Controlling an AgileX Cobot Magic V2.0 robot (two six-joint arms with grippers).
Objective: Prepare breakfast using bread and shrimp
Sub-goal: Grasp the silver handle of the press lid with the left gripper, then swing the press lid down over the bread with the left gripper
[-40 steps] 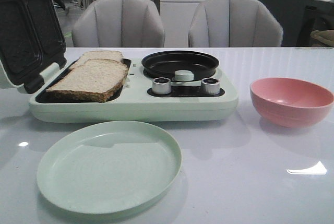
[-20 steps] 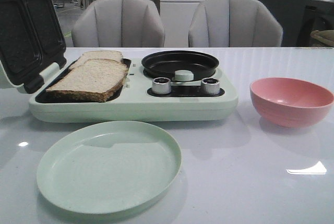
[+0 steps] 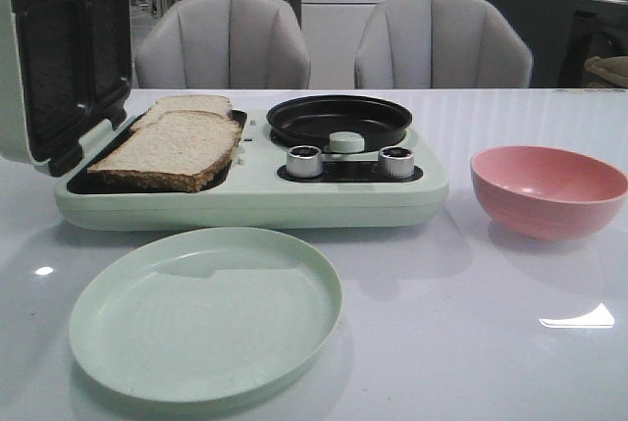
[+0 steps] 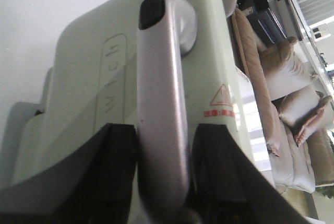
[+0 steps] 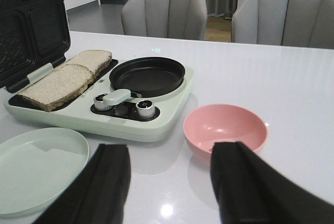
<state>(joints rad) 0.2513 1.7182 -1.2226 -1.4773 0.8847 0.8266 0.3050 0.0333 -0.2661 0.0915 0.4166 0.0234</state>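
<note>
bread centre-left: soft, light, tears; lift by crust | left gripper clenched on lid handle | right gripper released

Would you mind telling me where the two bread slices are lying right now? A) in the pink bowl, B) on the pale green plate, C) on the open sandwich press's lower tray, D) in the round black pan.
C: both bread slices lie overlapping on the lower tray of the open press, while the plate, pink bowl and black pan hold nothing.
</note>
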